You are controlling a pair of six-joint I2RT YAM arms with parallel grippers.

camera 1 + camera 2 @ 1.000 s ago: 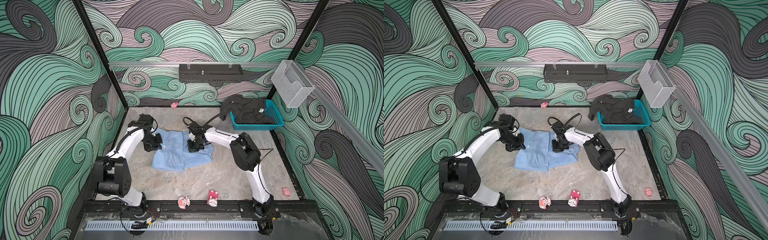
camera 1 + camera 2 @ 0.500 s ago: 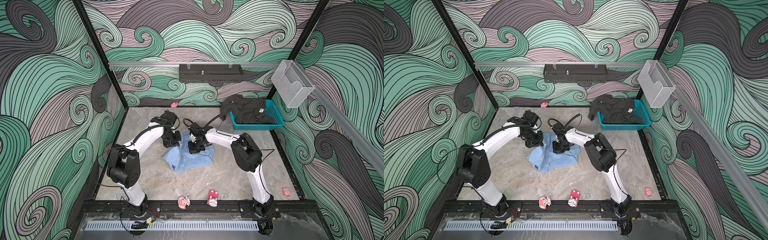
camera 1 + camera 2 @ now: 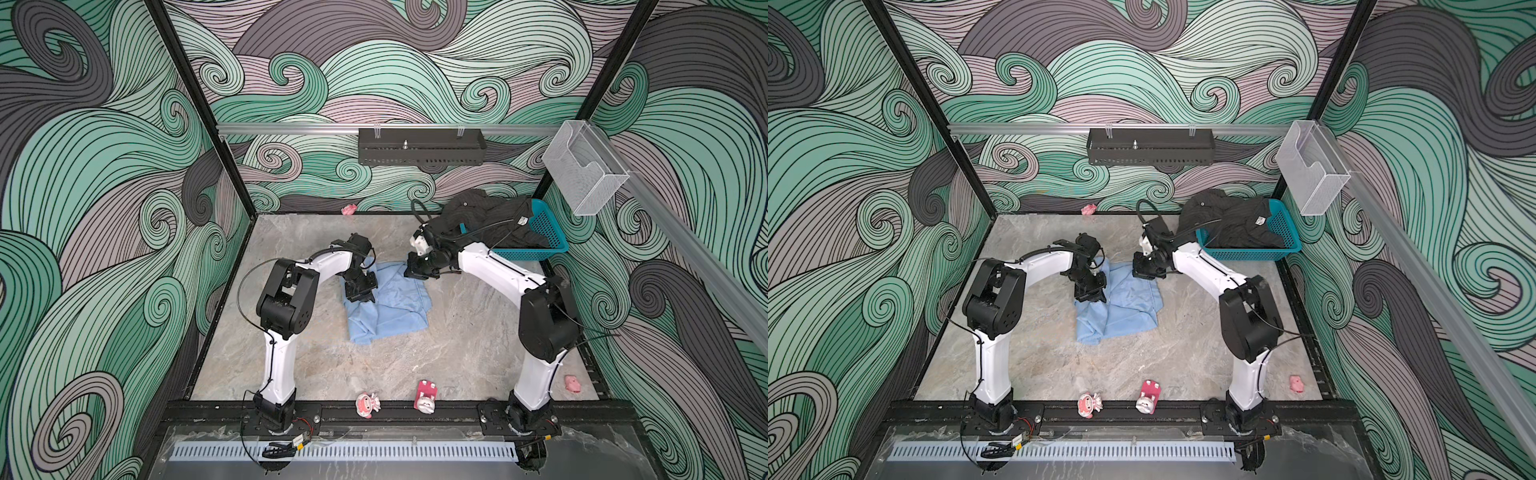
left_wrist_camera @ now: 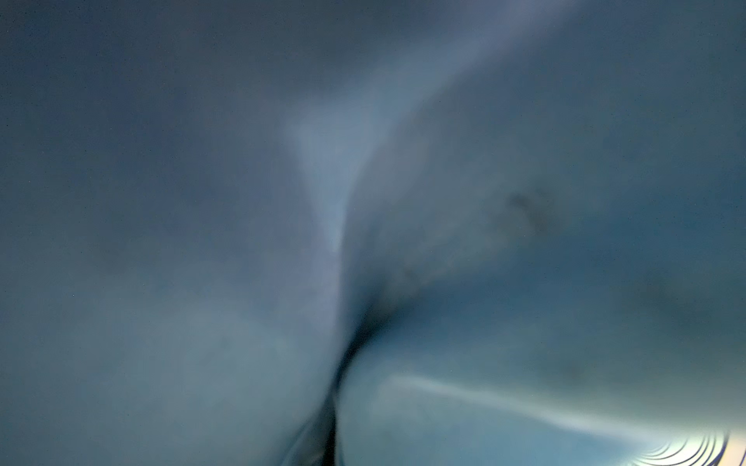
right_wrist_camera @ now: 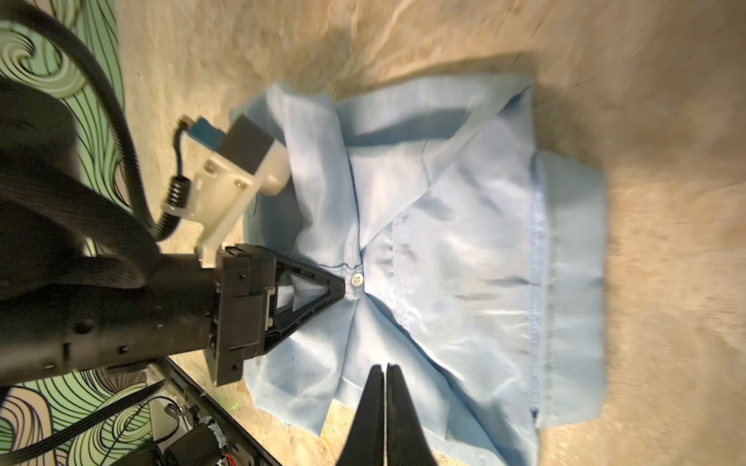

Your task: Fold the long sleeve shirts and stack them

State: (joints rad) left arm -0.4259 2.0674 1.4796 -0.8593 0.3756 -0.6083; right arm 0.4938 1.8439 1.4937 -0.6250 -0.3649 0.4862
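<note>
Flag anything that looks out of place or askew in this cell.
The black shirt spills over the teal basket rim rather than lying inside. The light blue shirt lies rumpled and lopsided, pinched by the left gripper. Small pink toys sit scattered along the table edges.

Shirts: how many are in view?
2. A light blue shirt lies on the table; a black shirt drapes over the teal basket at the back. Others may hide inside.
</note>
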